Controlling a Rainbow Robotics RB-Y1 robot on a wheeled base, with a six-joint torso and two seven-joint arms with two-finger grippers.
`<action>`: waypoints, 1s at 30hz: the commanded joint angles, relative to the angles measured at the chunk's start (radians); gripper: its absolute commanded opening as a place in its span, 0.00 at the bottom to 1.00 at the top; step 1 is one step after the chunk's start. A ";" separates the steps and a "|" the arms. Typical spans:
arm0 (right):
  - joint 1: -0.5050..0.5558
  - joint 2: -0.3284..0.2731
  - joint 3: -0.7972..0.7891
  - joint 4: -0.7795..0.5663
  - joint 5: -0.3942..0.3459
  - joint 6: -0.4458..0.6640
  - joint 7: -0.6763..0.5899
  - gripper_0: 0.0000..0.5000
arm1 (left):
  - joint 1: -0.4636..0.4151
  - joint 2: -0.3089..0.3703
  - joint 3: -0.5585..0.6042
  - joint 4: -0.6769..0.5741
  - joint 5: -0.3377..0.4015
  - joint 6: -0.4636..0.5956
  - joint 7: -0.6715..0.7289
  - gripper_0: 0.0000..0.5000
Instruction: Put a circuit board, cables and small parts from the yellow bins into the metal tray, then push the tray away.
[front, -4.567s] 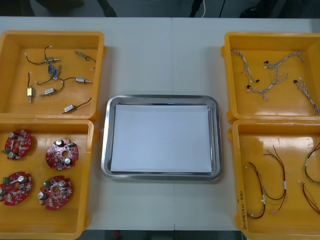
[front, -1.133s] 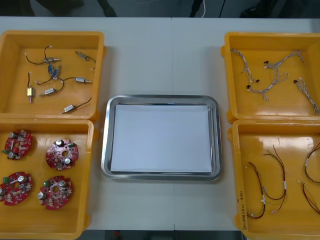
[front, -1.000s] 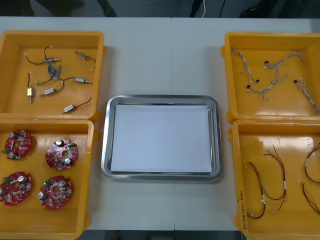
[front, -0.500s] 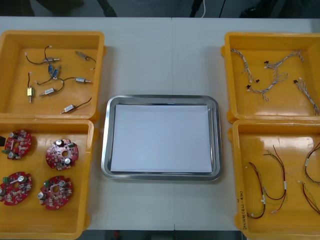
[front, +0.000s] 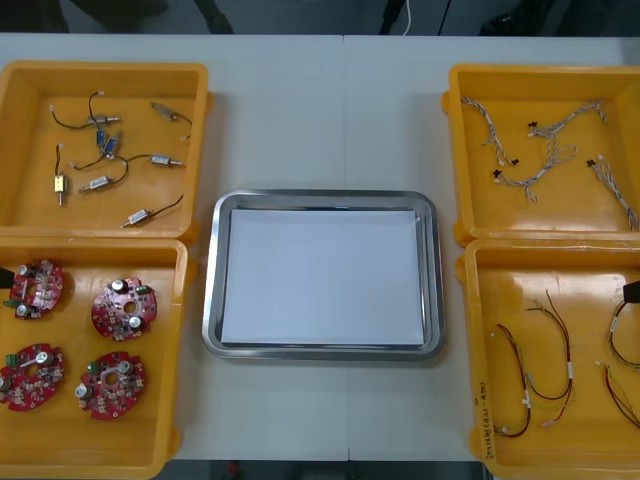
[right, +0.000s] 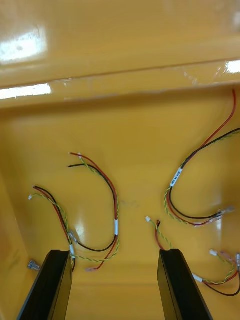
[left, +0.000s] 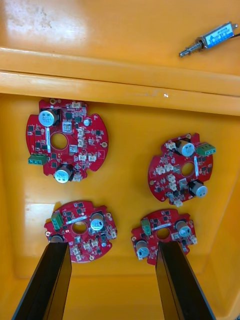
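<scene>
Lying on the worktop (front: 320, 110), the metal tray (front: 212, 290) is unloaded: a first pick is still to come. Both opened, the left end effector (left: 112, 247) is held over circuit boards (left: 67, 137) at its 8 o'clock, the right end effector (right: 114, 255) over cables (right: 116, 227) at 4 o'clock; descent is needed.

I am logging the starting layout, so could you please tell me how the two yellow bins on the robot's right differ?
The far right bin holds pale twisted cables; the near right bin holds red, yellow and black cables. The open right gripper hangs over the near right bin, not the far right bin. Both are yellow, right of the metal tray. The open left gripper hangs over the circuit boards.
</scene>
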 joint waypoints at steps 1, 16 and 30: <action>0.039 0.042 0.026 -0.041 0.018 -0.003 -0.056 1.00 | 0.068 0.045 -0.023 -0.002 -0.029 -0.053 0.077 1.00; 0.117 0.118 0.188 -0.079 0.228 -0.064 -0.091 1.00 | 0.205 0.075 -0.032 0.023 -0.086 -0.242 0.079 1.00; 0.188 0.154 0.302 -0.067 0.383 -0.227 -0.077 1.00 | 0.254 0.084 -0.103 0.098 -0.119 -0.394 0.067 1.00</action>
